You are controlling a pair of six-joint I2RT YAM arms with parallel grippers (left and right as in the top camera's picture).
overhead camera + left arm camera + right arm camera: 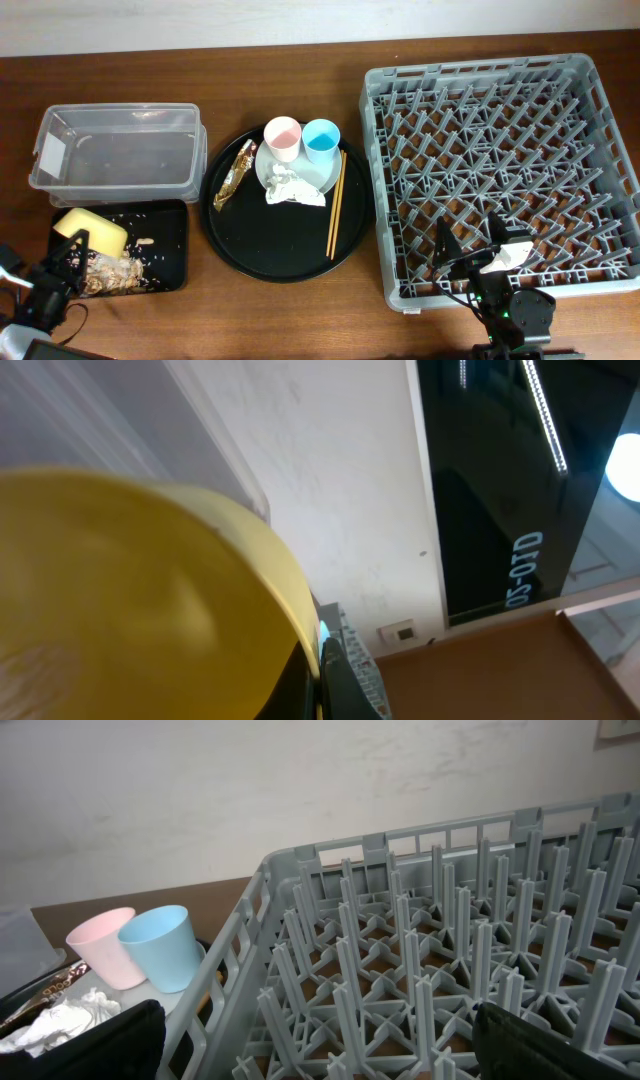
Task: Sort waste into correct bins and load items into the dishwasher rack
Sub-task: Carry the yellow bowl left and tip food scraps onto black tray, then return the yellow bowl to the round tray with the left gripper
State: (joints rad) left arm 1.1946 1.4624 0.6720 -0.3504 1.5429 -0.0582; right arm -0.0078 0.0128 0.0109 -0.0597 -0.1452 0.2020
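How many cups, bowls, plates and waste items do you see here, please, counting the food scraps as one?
Cups: 2, the pink cup and the light blue cup
Bowls: 1, the yellow bowl
Plates: 1, the plate
Waste: 3, the napkin, the wrapper, the food scraps
Total: 7

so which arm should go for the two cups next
Right, probably. The right gripper is open and empty over the near edge of the dishwasher rack, with the pink cup and blue cup in its wrist view. The left gripper is shut on the yellow bowl over the flat black tray.
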